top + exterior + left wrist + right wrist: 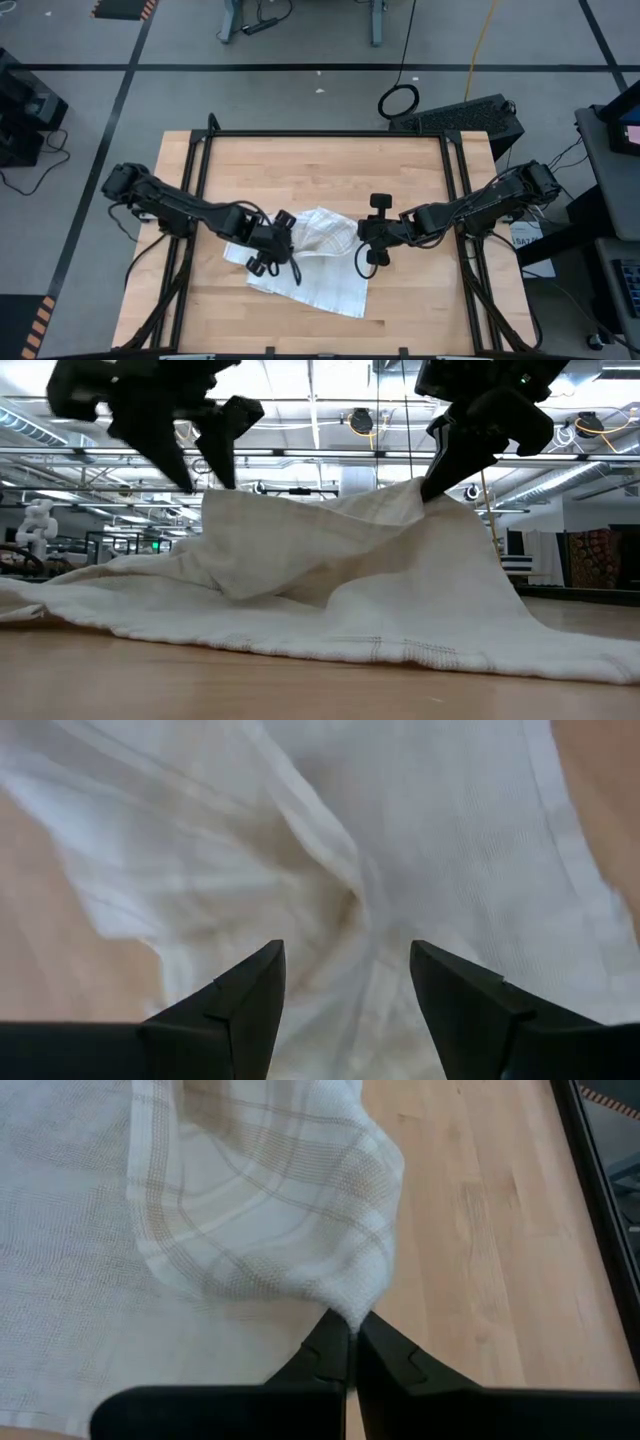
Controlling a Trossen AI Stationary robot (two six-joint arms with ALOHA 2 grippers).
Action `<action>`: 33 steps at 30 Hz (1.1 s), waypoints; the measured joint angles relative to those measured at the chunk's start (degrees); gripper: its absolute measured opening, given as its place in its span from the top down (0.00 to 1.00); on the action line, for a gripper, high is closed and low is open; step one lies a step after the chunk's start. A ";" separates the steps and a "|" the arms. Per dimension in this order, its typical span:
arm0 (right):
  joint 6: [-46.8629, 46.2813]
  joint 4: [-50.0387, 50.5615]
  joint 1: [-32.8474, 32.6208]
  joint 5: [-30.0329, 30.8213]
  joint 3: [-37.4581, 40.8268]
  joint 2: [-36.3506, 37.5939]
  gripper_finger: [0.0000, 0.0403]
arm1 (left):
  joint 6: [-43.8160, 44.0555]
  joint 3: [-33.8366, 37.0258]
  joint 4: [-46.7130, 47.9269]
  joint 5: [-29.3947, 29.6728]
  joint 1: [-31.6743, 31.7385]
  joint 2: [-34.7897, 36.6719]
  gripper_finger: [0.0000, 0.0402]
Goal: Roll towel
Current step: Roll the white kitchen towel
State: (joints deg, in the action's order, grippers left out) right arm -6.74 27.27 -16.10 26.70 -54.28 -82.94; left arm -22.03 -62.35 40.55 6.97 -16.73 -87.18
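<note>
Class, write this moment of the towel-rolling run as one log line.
white plaid cloth towel: rumpled on wooden table, one edge lifted | right gripper: shut on towel edge | left gripper: open above towel

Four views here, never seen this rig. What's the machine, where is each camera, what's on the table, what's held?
It is a robot with two dark arms at a wooden table, each ending in a two-finger gripper. One camera looks straight down, one sits at table-top height, and one rides on each wrist. The only thing on the table is a white towel with tan plaid lines, lying rumpled. The right gripper is shut on a pinch of the towel's edge, lifting it into a peak. The left gripper is open, its fingers standing apart just above the cloth, gripping nothing.
</note>
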 joint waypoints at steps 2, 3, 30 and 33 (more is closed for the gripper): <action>-0.04 -0.02 0.00 0.00 0.00 0.00 1.00 | -1.00 0.00 1.15 -0.09 0.11 -0.97 0.45; -0.07 -0.02 0.00 0.00 0.00 0.00 1.00 | -1.10 0.01 1.49 -0.11 0.26 -1.45 0.45; -13.48 3.23 -0.55 6.14 1.64 -0.03 0.78 | 6.49 0.09 -3.78 20.76 1.10 1.51 0.99; -17.14 4.03 -1.92 6.42 1.68 0.56 0.67 | 8.34 0.09 -7.19 27.35 2.12 2.74 0.99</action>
State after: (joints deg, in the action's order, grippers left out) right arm -23.88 31.29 -18.02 33.12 -52.60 -82.38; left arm -13.69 -62.26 33.36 34.32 -14.62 -84.44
